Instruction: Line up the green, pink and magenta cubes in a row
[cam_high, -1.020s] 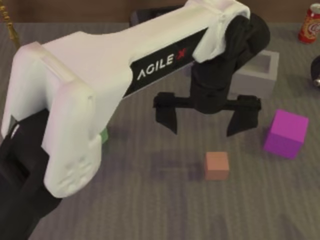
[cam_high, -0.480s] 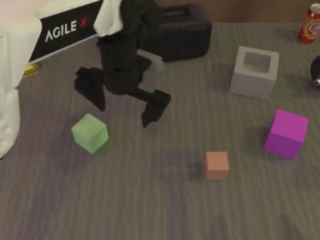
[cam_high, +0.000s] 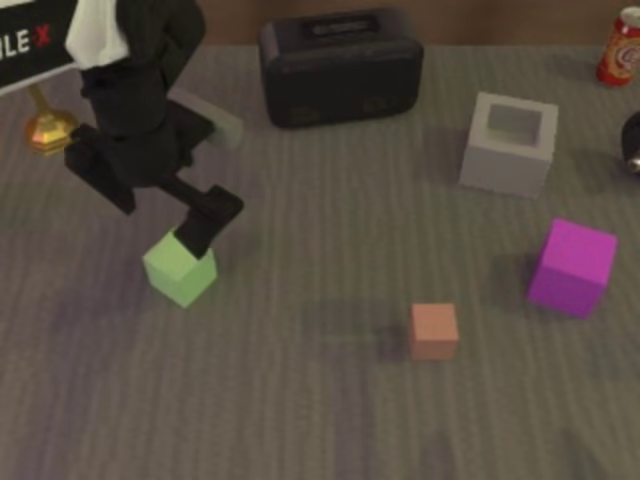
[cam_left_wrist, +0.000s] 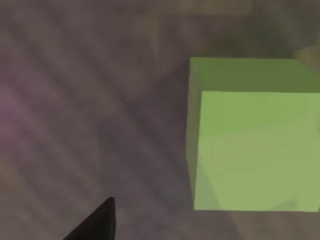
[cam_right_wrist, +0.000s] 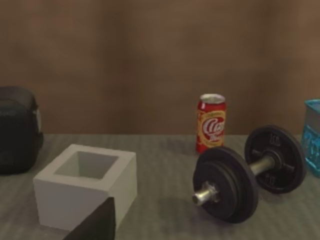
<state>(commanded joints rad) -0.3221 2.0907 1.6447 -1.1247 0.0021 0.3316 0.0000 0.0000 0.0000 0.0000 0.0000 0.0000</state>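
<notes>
The left arm's black two-finger gripper hangs at the table's left, fingers spread apart, one fingertip over the far edge of the light green solid cube. The small salmon-pink cube sits near centre, the large bright magenta cube well right. The right arm is out of the top view; I cannot tell its fingers' state.

Taking the pink cube as landmark: the green cube lies well left of it, the magenta cube right and slightly behind, the hollow block farther behind, and the speaker behind-left.
</notes>
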